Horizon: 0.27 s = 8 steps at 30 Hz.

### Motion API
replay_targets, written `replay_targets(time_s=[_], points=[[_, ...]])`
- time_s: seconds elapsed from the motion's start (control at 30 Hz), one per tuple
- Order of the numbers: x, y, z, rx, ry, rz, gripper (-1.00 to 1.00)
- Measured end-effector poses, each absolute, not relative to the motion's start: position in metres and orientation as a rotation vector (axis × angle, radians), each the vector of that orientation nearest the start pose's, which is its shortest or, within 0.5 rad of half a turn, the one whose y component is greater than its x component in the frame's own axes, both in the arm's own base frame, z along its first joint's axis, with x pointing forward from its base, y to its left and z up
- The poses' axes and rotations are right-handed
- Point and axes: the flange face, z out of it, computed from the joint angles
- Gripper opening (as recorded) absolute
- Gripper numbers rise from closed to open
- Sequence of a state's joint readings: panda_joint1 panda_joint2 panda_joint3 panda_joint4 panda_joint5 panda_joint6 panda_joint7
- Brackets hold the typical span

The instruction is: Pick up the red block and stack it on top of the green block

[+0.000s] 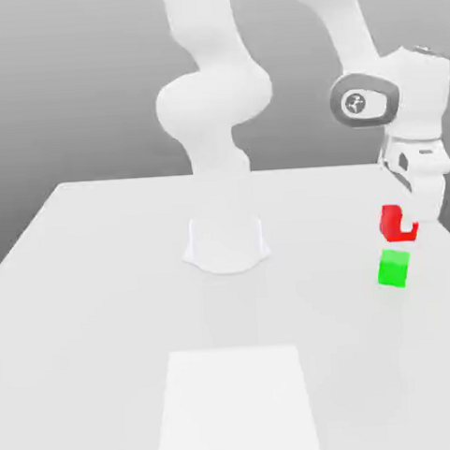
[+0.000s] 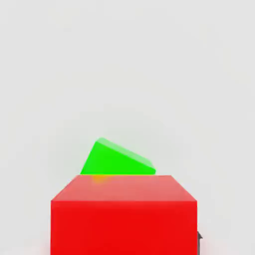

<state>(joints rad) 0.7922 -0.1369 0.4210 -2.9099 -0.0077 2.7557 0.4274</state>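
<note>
In the exterior view the red block (image 1: 393, 222) hangs in the air near the table's right edge, with my gripper (image 1: 403, 223) shut on it. One white finger (image 1: 420, 201) covers part of the cube. The green block (image 1: 394, 268) rests on the table just below the red one, with a small gap between them. Seen from the hand, the red block (image 2: 124, 214) is close up, and the green block (image 2: 117, 159) peeks out beyond its far edge, tilted relative to it. A dark finger tip (image 2: 199, 242) shows beside the red cube.
The arm's round base (image 1: 225, 243) stands at the middle of the white table (image 1: 93, 302). A lighter square patch (image 1: 238, 401) lies on the table towards the front. The blocks sit close to the table's edge on the exterior view's right.
</note>
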Motion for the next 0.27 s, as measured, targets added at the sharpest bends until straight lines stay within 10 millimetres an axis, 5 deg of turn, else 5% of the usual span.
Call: replay_targets(time_s=[0.27], points=[[0.122, 0.315, 0.182, -2.924, -1.219, -0.013, -1.0]])
